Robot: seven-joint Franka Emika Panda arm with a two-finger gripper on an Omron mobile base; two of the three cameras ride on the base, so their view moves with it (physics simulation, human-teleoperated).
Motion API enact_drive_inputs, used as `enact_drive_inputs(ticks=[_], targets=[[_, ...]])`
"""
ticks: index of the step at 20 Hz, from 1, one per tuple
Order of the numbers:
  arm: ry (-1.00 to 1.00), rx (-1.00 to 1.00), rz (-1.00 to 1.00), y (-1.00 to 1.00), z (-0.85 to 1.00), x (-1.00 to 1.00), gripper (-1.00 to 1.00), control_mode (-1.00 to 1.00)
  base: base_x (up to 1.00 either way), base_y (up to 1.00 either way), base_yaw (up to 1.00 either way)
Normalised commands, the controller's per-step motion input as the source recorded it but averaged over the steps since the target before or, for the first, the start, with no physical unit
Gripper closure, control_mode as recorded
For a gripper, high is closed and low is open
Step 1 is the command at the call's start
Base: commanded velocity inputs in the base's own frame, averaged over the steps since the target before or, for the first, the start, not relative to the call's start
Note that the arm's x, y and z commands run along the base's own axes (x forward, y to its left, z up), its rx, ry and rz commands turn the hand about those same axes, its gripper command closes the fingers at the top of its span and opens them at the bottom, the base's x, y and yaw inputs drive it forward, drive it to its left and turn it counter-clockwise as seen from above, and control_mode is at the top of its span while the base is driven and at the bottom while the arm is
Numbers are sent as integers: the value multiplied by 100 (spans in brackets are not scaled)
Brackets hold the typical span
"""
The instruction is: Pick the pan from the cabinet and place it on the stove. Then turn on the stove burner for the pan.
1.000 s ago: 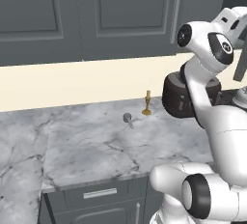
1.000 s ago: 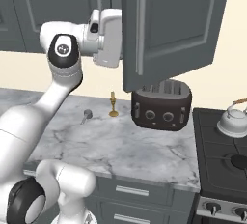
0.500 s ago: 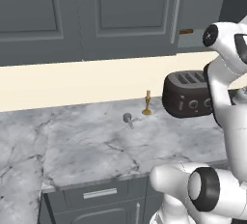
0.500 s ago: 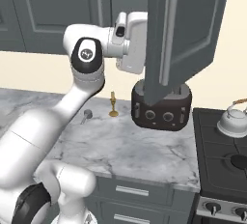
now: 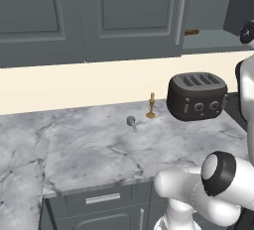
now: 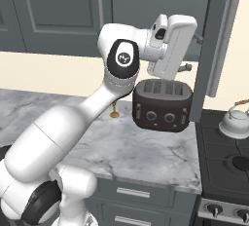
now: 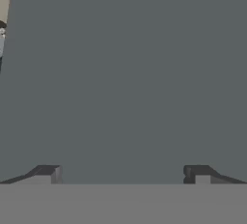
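Looking from left base: the cabinet (image 5: pixel 214 39) stands open at the upper right, with its grey shelf (image 5: pixel 211 43) bare on the near part.
Toaster place: the toaster (image 5: pixel 196 96) sits on the marble tabletop (image 5: pixel 89 149), under that open cabinet.
Right base view: the hand (image 6: pixel 193 52) is raised above the toaster, just beside the edge of the open door (image 6: pixel 216 35).
Stove place: the stove (image 6: pixel 228 171) is right of the tabletop, with a kettle (image 6: pixel 236 122) on it.
Hand view: the fingertips (image 7: pixel 48 175) are spread wide with nothing between them, facing a flat dark grey panel.
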Motion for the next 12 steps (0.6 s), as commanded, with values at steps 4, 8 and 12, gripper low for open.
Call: enact_drive_inputs(ticks=[4,8,12], targets=[[0,5,-3,-60,-15,0,-100,-100,0,0,0],[0,5,0,-58,-13,2,-100,-100,0,0,0],[0,8,0,-31,-3,6,-100,-100,0,0,0]])
